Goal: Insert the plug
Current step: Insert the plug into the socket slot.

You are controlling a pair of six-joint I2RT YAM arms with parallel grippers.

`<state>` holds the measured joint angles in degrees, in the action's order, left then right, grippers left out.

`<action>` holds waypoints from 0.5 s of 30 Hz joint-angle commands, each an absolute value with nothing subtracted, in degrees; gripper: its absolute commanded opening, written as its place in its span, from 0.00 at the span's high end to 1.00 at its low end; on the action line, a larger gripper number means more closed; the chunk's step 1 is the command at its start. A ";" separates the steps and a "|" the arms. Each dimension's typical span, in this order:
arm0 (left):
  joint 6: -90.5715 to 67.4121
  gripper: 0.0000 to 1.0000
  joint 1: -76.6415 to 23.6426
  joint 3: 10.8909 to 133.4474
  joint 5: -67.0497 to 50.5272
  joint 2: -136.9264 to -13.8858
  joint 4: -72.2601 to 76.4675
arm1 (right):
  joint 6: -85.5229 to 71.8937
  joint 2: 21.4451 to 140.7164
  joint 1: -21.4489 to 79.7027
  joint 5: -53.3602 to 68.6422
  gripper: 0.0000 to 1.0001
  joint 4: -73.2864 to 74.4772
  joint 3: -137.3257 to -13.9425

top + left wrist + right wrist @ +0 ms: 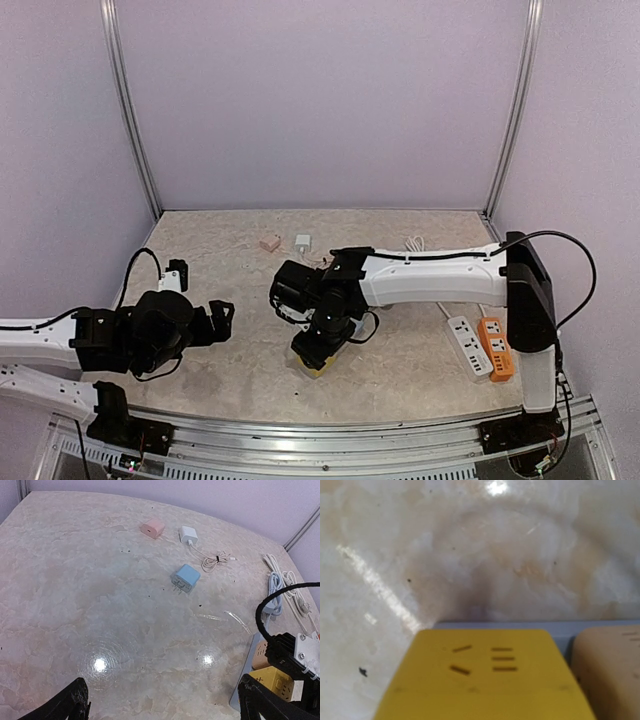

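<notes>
Left wrist view gives the clearest look at the blue plug (186,577): it lies flat on the bench (75,595), its metal prongs pointing toward the camera, with nothing touching it. Farther back lie a pink charger (153,528) and, just beside it, a white charger (188,534) whose thin cable is bundled near the blue plug. The left tool (165,707) hangs above the bench with its jaws spread wide and nothing between them.

At the right edge of this view a yellow socket block (272,682) sits on a grey strip (239,692), touching a beige block (260,655) on its far side. From the top camera, the right tool (316,358) points down directly onto the yellow socket block. The right wrist camera shows only the block's slotted face from very close, without any fingers, so I cannot tell how the jaws stand or whether they grip it. A white power strip (468,345) and an orange power strip (497,348) lie side by side near the right arm's base.
</notes>
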<state>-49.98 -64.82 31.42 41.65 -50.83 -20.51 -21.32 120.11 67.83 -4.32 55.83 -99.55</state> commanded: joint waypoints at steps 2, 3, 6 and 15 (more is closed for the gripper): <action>-50.61 0.01 -64.60 31.93 42.89 -49.83 -22.11 | -22.30 124.28 68.20 -6.38 1.00 55.21 -95.56; -50.68 0.01 -64.60 31.91 42.89 -49.90 -22.14 | -22.33 124.53 68.20 -7.07 1.00 55.56 -96.05; -51.09 0.01 -64.61 32.14 43.06 -50.26 -22.50 | -22.37 126.17 68.29 -9.67 1.00 58.01 -98.10; -51.95 0.01 -64.69 32.22 43.24 -50.41 -23.44 | -20.96 129.34 68.42 -8.64 1.00 58.41 -98.13</action>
